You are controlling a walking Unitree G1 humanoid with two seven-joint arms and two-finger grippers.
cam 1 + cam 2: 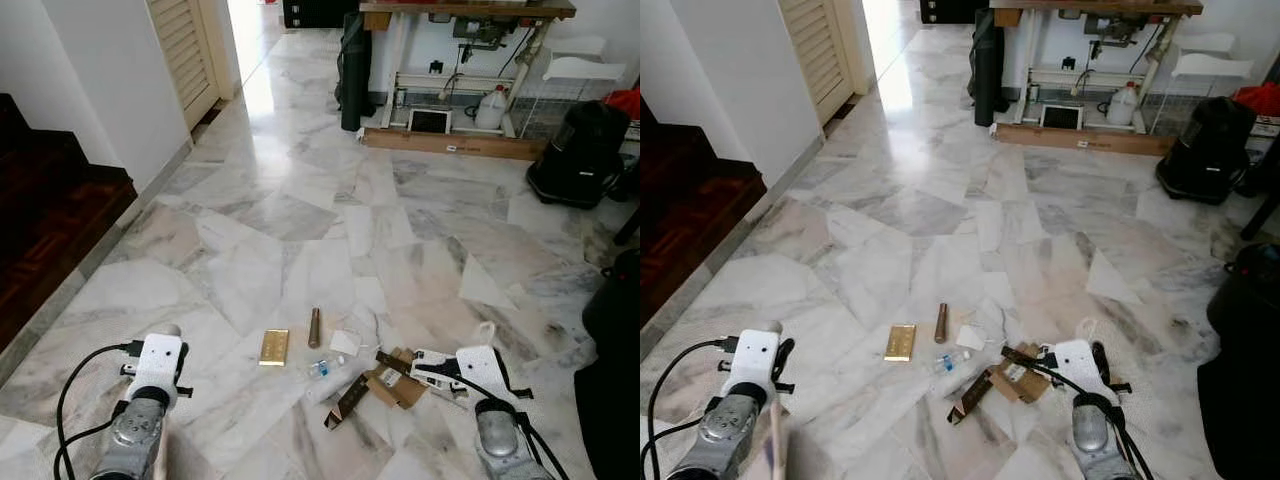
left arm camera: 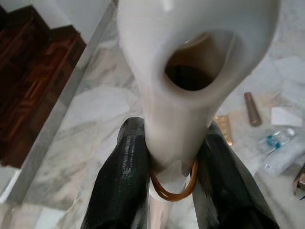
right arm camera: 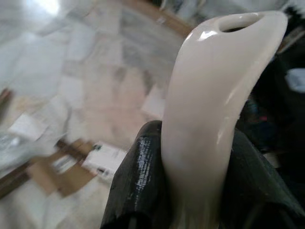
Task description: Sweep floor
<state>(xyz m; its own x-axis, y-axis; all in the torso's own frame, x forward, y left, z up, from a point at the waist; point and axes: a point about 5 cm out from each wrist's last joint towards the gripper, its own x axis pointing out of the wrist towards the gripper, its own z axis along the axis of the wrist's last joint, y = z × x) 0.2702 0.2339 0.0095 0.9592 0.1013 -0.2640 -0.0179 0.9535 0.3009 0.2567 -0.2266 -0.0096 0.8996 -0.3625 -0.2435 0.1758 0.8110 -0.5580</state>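
Both jaws are clamped on white handles: left gripper (image 2: 167, 162) on one handle (image 2: 190, 71), right gripper (image 3: 190, 181) on another (image 3: 214, 95). I see the litter (image 1: 345, 365) on the marble floor (image 1: 300, 200) at twelve o'clock between my arms, nearer the right.

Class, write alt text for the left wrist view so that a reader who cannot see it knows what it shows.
The left gripper is shut on a white handle with a hollow end and an orange rubber band around it. Beyond lies a marble floor with litter: a brown tube, a plastic bottle and a gold packet.
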